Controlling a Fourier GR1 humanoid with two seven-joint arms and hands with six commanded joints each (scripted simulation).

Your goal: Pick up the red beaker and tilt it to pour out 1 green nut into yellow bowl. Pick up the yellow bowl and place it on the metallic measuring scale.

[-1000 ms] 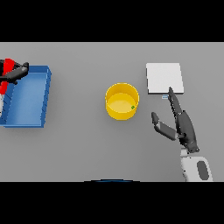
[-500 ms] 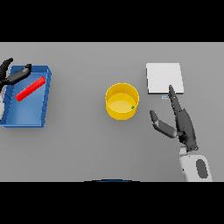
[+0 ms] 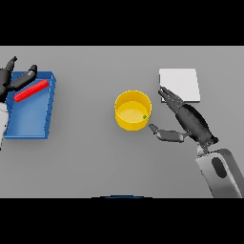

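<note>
We have our right hand (image 3: 190, 121) spread wide and holding nothing, its straight fingers reaching up past the right side of the yellow bowl (image 3: 133, 110) and its thumb stretched out just below the bowl's lower right rim, so the bowl sits just to the left of the palm, near it but not yet touched. One green nut (image 3: 144, 116) lies inside the bowl on the side nearest this hand, so we judge the pouring done and the bowl grasp to be the step in hand. To do it well, we should slide the hand leftward until the wall sits between thumb and fingers, close evenly, and lift level so the nut stays in. The metallic measuring scale (image 3: 179, 85) lies just beyond the fingertips, up and a little right, a short carry. Our left hand (image 3: 13, 78) rests with relaxed, empty fingers at the far corner of the blue tray (image 3: 28, 114), the red beaker (image 3: 31, 90) lying in the tray just beside those fingers
</note>
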